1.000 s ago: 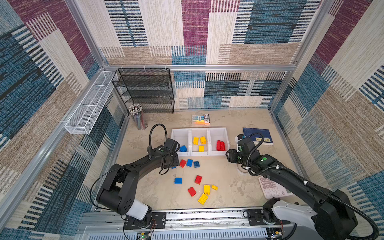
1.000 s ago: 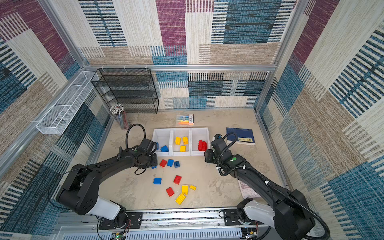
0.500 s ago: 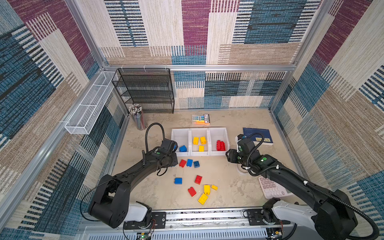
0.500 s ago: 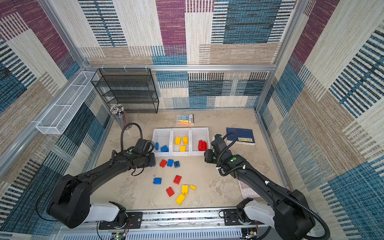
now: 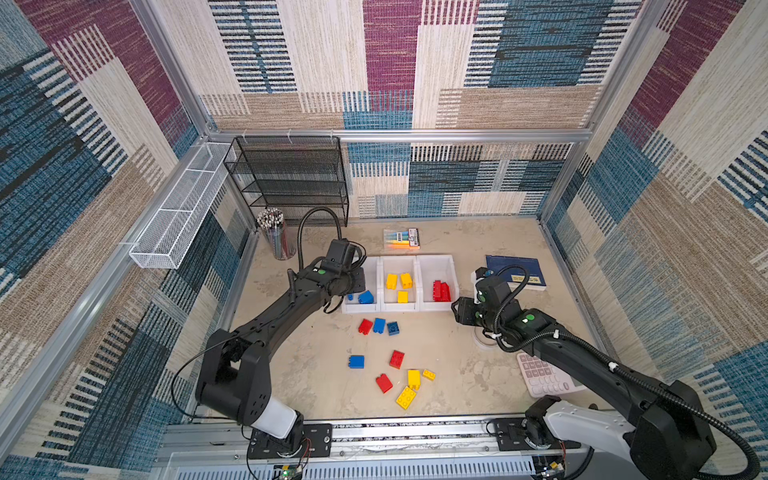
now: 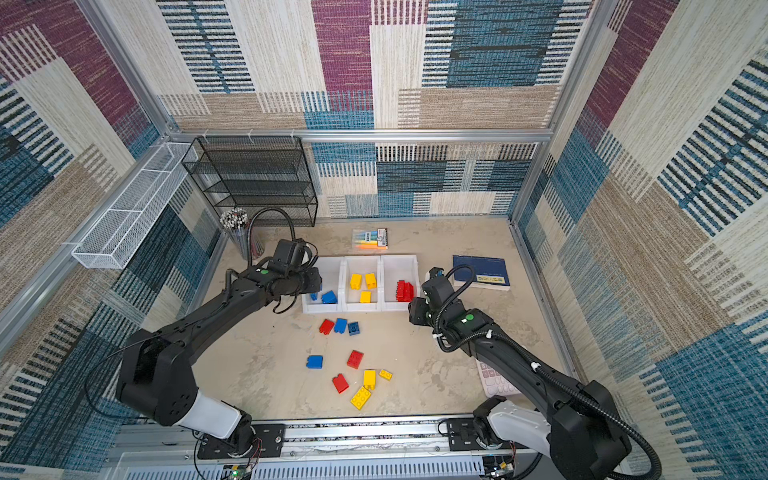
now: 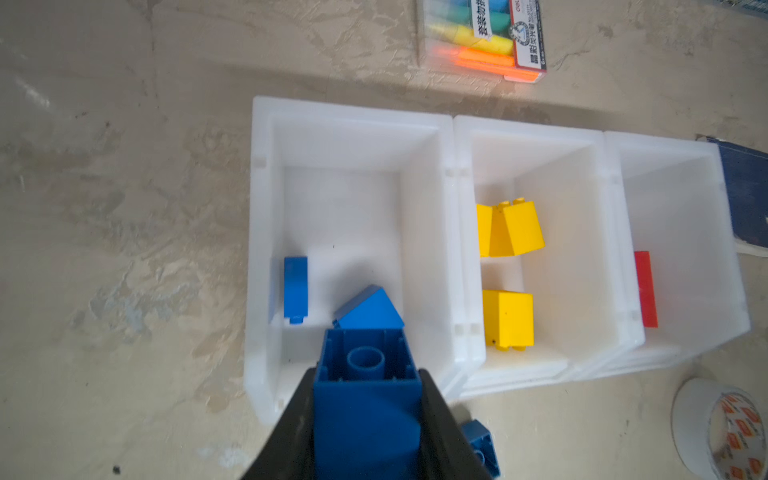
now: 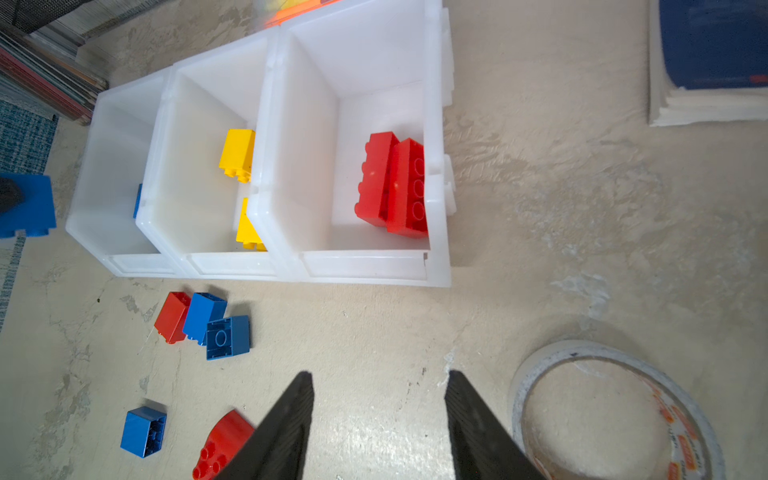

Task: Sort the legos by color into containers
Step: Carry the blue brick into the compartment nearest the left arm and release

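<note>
blue brick [image 7: 365, 415] is clamped in the left gripper [image 7: 365, 376] at the front lip of the leftmost bin [image 7: 258, 232], bin floor just ahead; right gripper [image 8: 379, 386] is held open, empty.

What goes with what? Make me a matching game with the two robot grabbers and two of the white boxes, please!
Things:
1. left gripper
2. right gripper
3. middle bin
4. right-end bin

States:
A. red bricks inside
B. open, nothing in it
C. shut on a blue brick
D. yellow bricks inside

Pairs: 1-C, 2-B, 3-D, 4-A.
</note>
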Robot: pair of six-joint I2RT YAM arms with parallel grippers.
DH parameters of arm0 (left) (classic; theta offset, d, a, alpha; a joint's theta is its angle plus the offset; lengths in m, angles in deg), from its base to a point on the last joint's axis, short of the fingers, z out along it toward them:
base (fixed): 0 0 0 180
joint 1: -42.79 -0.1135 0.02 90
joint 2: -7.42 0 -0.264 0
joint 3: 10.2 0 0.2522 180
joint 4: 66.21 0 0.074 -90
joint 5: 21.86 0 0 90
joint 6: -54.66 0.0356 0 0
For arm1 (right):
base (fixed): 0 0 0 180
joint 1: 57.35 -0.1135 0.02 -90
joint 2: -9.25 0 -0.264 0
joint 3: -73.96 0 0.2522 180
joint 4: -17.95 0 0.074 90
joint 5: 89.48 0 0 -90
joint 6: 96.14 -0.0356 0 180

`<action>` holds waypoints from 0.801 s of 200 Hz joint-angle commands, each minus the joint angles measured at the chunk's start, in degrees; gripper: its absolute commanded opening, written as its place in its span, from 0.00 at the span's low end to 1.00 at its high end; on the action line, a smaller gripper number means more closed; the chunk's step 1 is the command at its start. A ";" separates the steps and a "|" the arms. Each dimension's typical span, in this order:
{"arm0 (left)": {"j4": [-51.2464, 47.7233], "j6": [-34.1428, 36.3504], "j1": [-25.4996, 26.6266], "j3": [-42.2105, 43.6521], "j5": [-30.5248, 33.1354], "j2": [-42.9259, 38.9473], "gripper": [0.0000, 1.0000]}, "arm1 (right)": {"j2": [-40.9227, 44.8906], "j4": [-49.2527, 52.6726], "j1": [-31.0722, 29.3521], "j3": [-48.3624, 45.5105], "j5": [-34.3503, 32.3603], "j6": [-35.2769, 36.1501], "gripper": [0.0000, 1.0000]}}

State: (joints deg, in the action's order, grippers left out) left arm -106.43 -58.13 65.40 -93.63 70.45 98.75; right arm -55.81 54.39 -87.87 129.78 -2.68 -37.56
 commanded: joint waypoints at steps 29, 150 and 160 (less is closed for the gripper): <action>-1.86 4.59 -2.87 -6.55 -2.53 8.58 0.33 | 1.67 1.09 -0.11 0.55 -1.61 -1.10 0.54; 0.24 4.38 -3.59 -6.09 -4.62 7.63 0.57 | 2.84 1.75 -0.07 -0.86 -1.49 -1.94 0.56; 0.70 3.94 -3.56 -5.21 -4.73 6.48 0.58 | 2.69 1.93 -0.06 -0.72 -1.40 -1.76 0.56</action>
State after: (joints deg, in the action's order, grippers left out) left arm -106.82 -54.72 61.95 -100.06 66.27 107.43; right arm -52.82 56.51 -87.87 128.58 -4.21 -39.05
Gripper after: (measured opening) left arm 0.574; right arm 0.558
